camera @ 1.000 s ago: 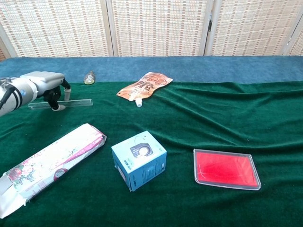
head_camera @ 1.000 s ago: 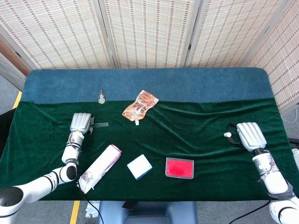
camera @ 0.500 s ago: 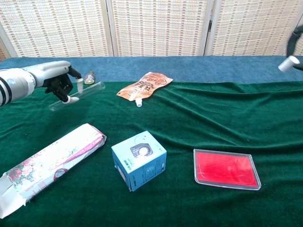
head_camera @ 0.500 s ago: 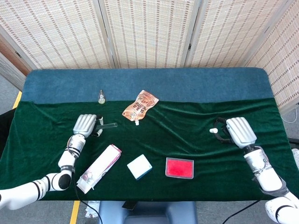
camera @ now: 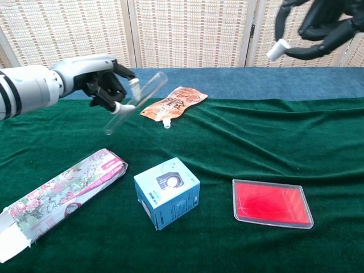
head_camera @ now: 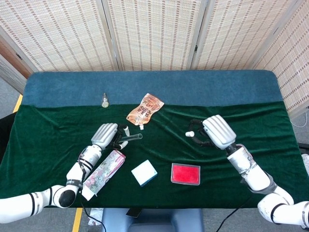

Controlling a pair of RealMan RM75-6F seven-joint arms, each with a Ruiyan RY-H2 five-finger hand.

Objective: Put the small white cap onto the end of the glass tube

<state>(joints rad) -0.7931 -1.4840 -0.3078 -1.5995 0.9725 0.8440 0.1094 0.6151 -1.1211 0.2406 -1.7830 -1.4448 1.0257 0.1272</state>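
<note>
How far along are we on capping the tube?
Both pickups look done: the left hand holds the glass tube lifted and tilted above the cloth, and the right hand pinches the small white cap in the air. The two are well apart. Left to do: bring them together and seat the cap on a tube end.

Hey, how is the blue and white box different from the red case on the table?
The blue and white box is a tall cube with a round picture on its top, while the red case lies flat and thin with a clear rim. The box sits nearer the floral carton; the case lies further toward the robot's right. Both rest untouched on the green cloth, neither in a hand.
</note>
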